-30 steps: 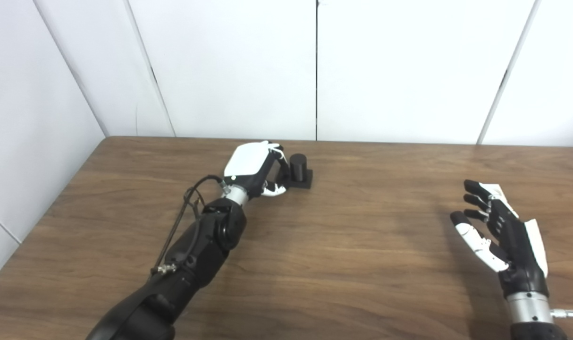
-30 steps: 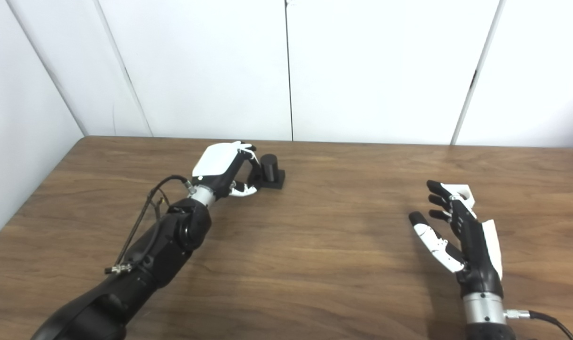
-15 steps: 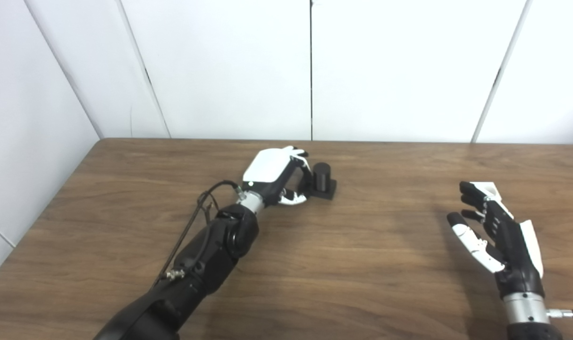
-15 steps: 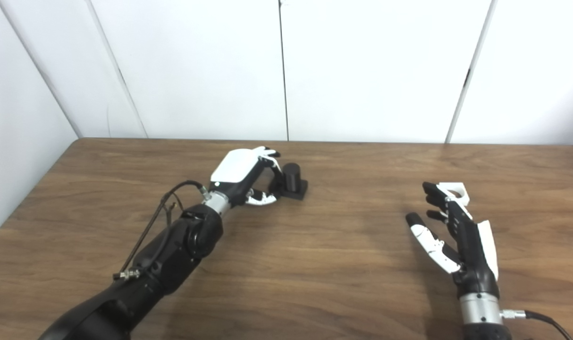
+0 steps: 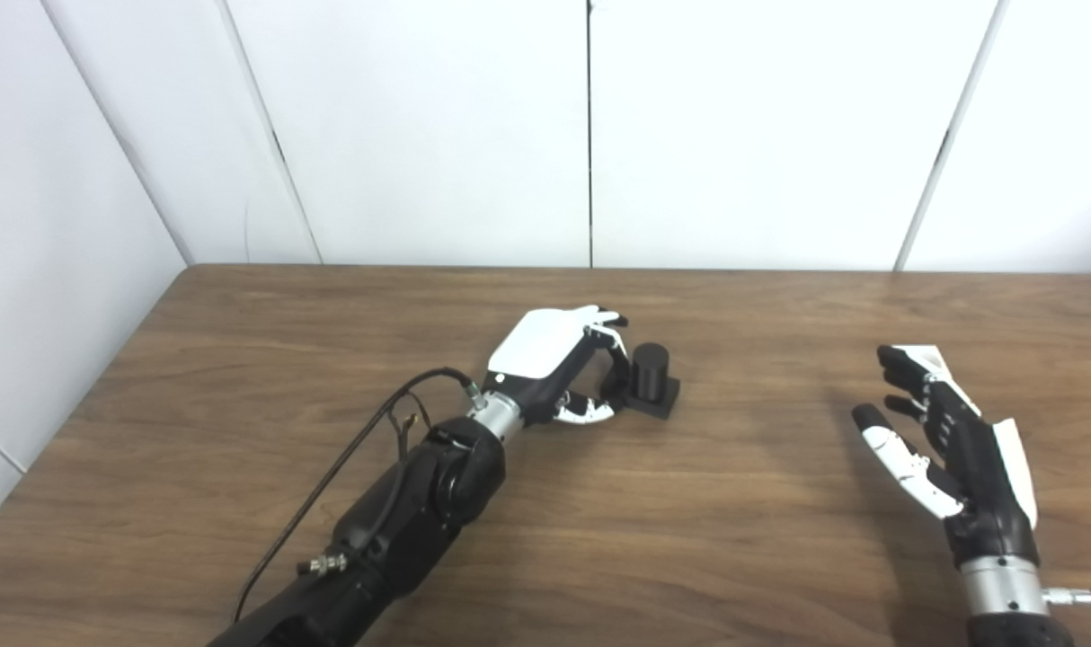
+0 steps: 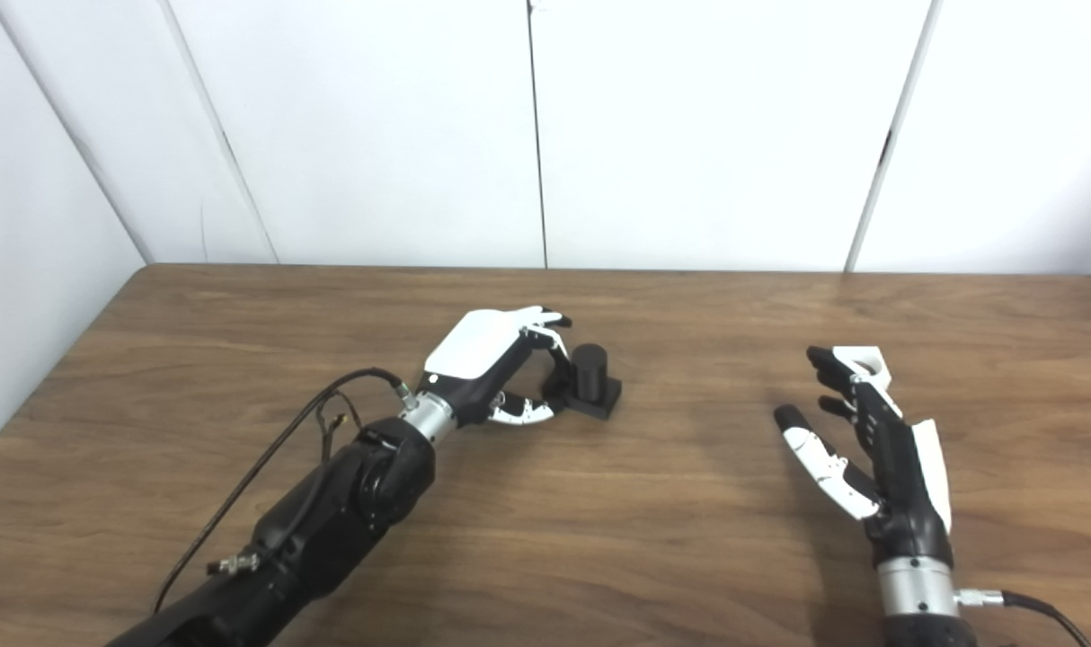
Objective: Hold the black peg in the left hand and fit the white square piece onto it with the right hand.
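Note:
The black peg (image 5: 651,376), a short cylinder on a square base, stands upright on the wooden table (image 5: 689,530) near the middle. My left hand (image 5: 559,373) is closed on the peg's left side, its fingers curled around the base. The white square piece (image 6: 872,364) lies on the table at the right, partly hidden behind the fingertips of my right hand (image 6: 869,449). The right hand is open, fingers spread and pointing away, holding nothing, just on the near side of the white piece.
White wall panels stand along the table's far edge (image 5: 599,267) and on the left side. A black cable (image 5: 366,449) loops beside my left forearm. Bare wood lies between the two hands.
The left hand has drawn the black peg to the right and nearer to me across the table. The right hand has barely moved. The camera has shifted slightly.

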You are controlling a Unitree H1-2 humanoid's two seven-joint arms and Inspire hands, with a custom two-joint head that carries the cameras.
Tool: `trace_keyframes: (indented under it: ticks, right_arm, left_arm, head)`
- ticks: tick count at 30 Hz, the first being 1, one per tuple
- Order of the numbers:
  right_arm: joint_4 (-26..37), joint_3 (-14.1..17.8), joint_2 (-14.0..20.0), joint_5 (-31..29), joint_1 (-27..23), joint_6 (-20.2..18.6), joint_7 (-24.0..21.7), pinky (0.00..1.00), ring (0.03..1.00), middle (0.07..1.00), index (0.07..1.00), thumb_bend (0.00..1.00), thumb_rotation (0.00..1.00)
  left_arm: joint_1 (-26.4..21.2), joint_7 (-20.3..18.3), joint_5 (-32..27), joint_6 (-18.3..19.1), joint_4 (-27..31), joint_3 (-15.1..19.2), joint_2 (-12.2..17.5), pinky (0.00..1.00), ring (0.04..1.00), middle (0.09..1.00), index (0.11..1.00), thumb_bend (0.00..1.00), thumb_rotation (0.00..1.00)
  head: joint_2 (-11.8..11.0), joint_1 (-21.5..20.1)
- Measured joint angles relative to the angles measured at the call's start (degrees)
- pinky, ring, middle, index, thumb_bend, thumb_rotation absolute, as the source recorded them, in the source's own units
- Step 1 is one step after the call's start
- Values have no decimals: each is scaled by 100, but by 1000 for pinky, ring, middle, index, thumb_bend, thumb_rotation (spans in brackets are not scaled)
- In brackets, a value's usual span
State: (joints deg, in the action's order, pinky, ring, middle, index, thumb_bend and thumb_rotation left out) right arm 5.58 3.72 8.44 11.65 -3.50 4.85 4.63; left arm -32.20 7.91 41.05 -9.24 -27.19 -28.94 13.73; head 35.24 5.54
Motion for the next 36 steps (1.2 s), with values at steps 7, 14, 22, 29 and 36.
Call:
trace_keyframes:
  ticks: [7,14,22,29,36]
  right_arm:
    - [-8,1,-1,-31,-3,12,0,786,852,850,813,551,542]
    - [-1,-1,-1,-10,-3,10,0,762,843,845,805,553,542]
    - [254,113,0,-9,2,-132,5,768,839,844,810,597,587]
    - [479,414,143,143,-83,-447,67,711,805,848,809,549,524]
    - [627,472,918,813,-520,-620,-16,593,742,812,787,581,341]
  left_arm:
    - [229,-217,78,-74,422,15,58,861,905,861,490,522,64]
    - [367,-229,111,-92,571,66,62,854,904,863,490,522,64]
    - [403,-365,97,-109,617,165,99,855,901,862,490,524,62]
    - [480,-529,94,-118,778,264,226,864,909,867,491,521,66]
    - [498,-604,80,-201,789,346,267,857,902,863,491,523,64]
  head:
    - [9,-44]
    - [44,-219]
    - [105,-966]
    - [70,-1432]
    - [-9,-1933]
